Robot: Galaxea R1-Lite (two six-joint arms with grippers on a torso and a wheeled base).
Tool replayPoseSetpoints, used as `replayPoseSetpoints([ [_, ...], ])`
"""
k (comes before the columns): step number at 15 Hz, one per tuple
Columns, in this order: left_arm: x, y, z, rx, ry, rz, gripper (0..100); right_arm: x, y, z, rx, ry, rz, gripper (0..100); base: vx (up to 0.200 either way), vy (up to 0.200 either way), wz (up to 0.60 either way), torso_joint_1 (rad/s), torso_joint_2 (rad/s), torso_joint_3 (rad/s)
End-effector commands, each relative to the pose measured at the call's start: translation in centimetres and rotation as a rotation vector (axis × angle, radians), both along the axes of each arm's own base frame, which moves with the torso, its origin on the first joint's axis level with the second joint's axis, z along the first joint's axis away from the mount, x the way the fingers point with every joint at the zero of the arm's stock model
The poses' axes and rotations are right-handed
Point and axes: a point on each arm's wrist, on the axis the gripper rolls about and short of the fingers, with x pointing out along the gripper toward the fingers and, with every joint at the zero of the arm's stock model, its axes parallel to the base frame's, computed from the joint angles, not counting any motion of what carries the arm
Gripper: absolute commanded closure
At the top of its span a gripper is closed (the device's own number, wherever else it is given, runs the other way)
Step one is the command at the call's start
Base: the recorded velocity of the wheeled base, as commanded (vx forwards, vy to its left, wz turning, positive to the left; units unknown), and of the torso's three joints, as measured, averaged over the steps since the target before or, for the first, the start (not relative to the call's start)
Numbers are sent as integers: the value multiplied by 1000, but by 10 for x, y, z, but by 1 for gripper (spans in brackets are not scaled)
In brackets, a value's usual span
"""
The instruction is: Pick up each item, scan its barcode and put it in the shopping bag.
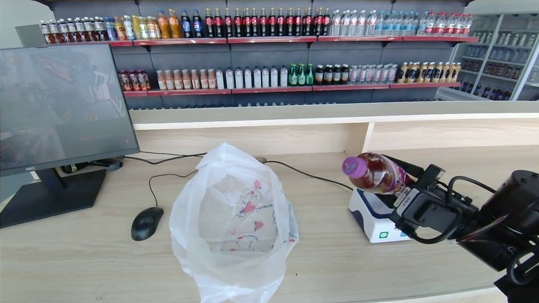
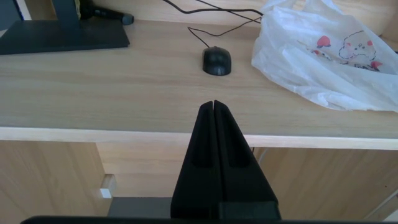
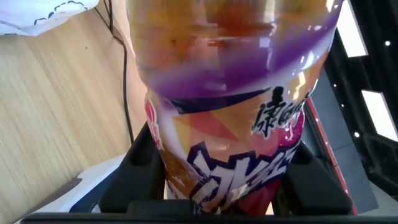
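One full bottle point(image 1: 374, 172), likely heavy and slippery, is clamped around its body by the right claw point(image 1: 401, 187), with the scanner point(image 1: 372, 216) just below.

Counter point(image 1: 337, 261): light wood grain, running the full width. At 12 o'clock a raised wood ledge point(image 1: 294, 112) backs it, with 1 upright divider point(image 1: 357, 139) at 1 o'clock. Beyond the ledge, dark grey shelving point(image 1: 269, 54) carries 2 red-edged rows of bottled drinks. At 2 o'clock stands a white shelf unit point(image 1: 492, 54), also stocked with bottles. At 10 o'clock, a dark monitor point(image 1: 63, 105) sits on a black stand. At 8 o'clock lies a black mouse point(image 1: 146, 223), with its cable point(image 1: 150, 185) trailing back. Pale wall point(image 1: 17, 12) at 11 o'clock. Lighting is bright and even.
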Motion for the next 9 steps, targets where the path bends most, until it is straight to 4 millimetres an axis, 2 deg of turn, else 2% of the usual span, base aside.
replayPoseSetpoints([
  [1, 0, 0, 0, 0, -1, 0, 100, 4, 2, -6, -15, 18, 12, 100, 0, 0, 0, 0, 0, 0],
  [9, 0, 0, 0, 0, 0, 0, 100, 5, -3, -7, -25, 18, 26, 100, 0, 0, 0, 0, 0, 0],
])
